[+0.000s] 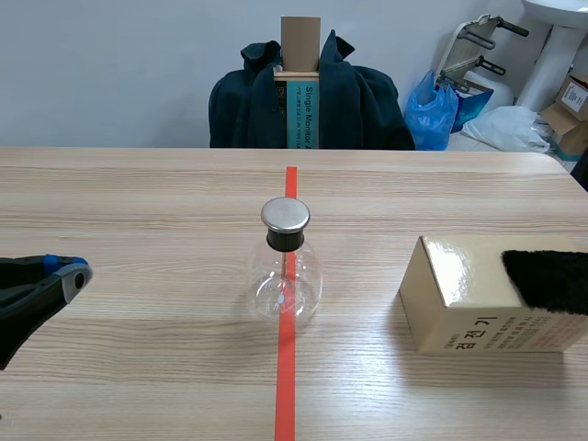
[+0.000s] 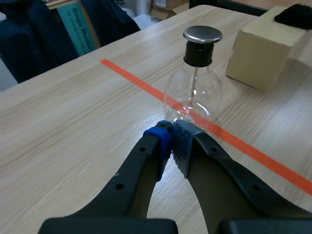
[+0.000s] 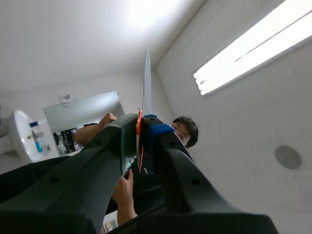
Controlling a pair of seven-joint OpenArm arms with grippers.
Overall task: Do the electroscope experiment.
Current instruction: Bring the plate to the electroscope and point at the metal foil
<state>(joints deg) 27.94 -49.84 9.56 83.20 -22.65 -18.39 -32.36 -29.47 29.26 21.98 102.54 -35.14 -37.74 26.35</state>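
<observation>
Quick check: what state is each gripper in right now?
Left gripper: closed on nothing, short of the flask.
Right gripper: closed on a thin pale strip, pointing up toward the ceiling.

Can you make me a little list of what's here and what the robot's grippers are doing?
Flask: glass, metal cap, upright on the red tape line.
Box: cardboard, beside the flask, apart from it.
Cloth: black, fuzzy, on top of the box.
Left gripper: shut, empty, near the flask.
Right gripper: pointing at the ceiling, shut on a thin strip.
</observation>
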